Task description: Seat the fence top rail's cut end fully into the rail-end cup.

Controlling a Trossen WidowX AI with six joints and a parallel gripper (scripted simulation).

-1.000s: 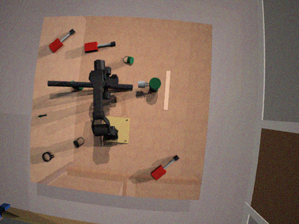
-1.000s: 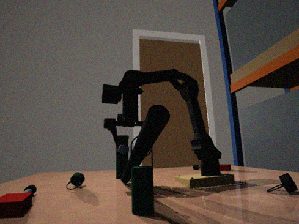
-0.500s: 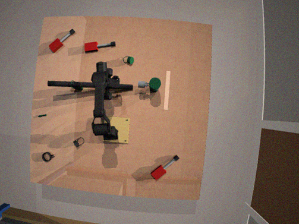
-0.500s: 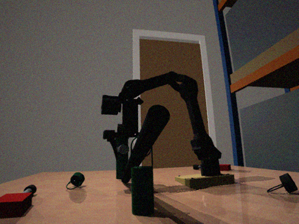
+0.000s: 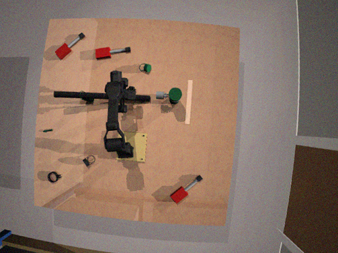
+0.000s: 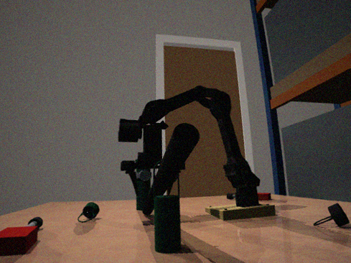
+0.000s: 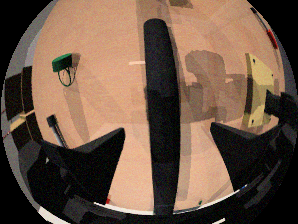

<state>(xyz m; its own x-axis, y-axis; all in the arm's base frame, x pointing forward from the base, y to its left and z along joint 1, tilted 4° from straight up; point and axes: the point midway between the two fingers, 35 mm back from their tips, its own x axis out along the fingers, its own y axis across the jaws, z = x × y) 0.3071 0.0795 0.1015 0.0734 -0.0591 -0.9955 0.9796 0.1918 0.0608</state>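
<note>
The black top rail (image 5: 75,95) (image 6: 174,158) (image 7: 160,83) slopes down through the loop cap on the small dark green post (image 6: 166,224). Its cut end (image 5: 147,98) stops a short gap away from the grey rail-end cup (image 5: 160,95), which hangs on the big post under the green post cap (image 5: 175,93). My gripper (image 5: 125,96) (image 6: 145,170) (image 7: 169,129) is open and straddles the rail near its cut end, one finger on each side. The fingers do not touch the rail.
Three red blocks with grey handles (image 5: 62,50) (image 5: 102,52) (image 5: 179,194) lie on the table. A loose green loop cap (image 5: 146,68) (image 6: 90,210), two black bands (image 5: 54,176) (image 5: 89,160), a pale strip (image 5: 188,102) and the yellow base plate (image 5: 140,144) are around.
</note>
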